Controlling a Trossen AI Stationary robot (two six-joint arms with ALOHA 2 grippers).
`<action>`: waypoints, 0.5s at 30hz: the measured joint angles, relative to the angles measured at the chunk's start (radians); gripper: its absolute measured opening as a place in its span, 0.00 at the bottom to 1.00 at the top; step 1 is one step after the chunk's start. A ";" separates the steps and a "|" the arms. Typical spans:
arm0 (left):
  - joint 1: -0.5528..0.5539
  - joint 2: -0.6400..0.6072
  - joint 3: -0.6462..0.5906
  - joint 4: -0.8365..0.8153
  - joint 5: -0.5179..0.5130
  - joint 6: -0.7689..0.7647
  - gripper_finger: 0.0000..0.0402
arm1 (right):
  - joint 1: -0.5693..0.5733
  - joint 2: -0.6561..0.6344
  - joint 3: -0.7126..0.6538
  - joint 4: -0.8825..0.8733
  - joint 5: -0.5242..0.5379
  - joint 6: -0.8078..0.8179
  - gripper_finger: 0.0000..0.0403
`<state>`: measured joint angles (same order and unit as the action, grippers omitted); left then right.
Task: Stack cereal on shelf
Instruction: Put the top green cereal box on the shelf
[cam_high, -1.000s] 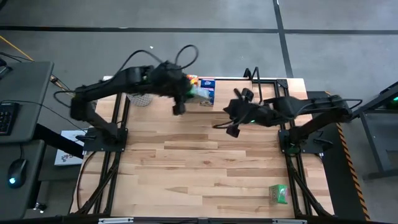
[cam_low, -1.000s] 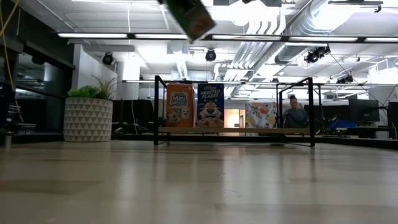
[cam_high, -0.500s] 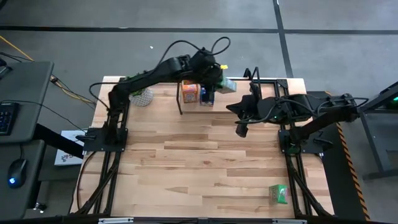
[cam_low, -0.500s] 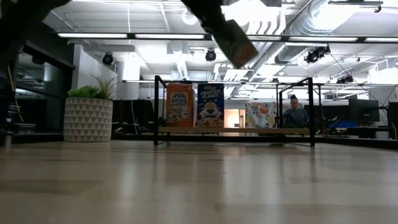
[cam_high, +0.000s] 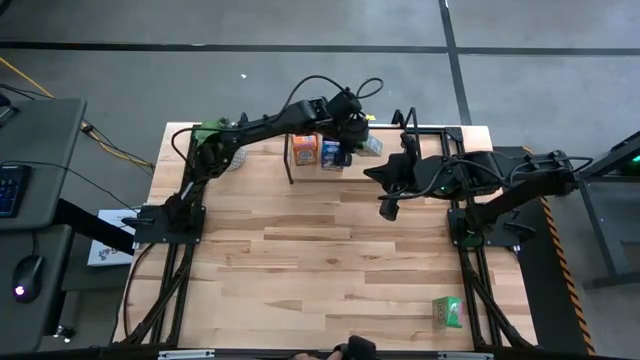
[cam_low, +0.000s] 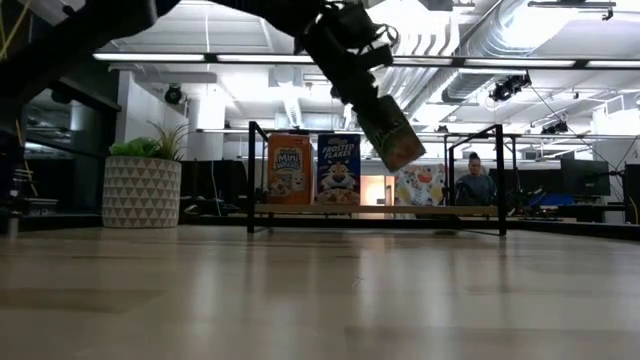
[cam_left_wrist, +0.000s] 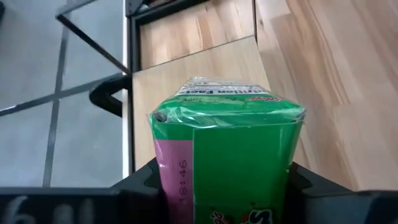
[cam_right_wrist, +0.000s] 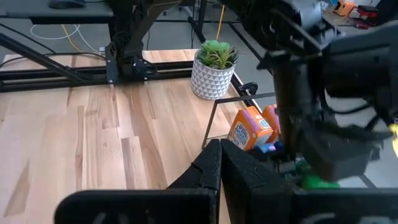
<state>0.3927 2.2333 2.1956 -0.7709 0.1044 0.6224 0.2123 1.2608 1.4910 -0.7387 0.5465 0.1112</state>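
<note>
Wedging green cereal box (cam_left_wrist: 229, 149) between left fingers (cam_left_wrist: 144, 180)

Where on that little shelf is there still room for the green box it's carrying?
The shelf board is bare from the blue box to its far end frame, below the tilted green box in the left gripper. The end by the plant is crowded: orange box and blue box side by side. The right gripper waits nearby over the table.

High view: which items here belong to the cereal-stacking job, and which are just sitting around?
Job:
shelf
orange box
blue box
green box held by left gripper
second green box

Bystanders:
potted plant
right gripper, waiting
</note>
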 joint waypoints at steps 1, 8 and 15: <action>0.000 0.006 0.000 0.004 0.000 -0.001 0.37 | 0.000 0.000 0.000 0.000 0.000 0.000 0.00; -0.007 0.022 0.000 0.023 -0.014 -0.056 0.37 | 0.000 0.001 0.000 -0.005 0.000 0.000 0.00; -0.007 0.022 0.000 -0.013 -0.069 -0.112 0.37 | -0.002 0.001 0.000 -0.004 0.003 -0.006 0.00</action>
<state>0.3857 2.2551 2.1956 -0.7835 0.0353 0.5102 0.2099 1.2613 1.4910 -0.7425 0.5491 0.1048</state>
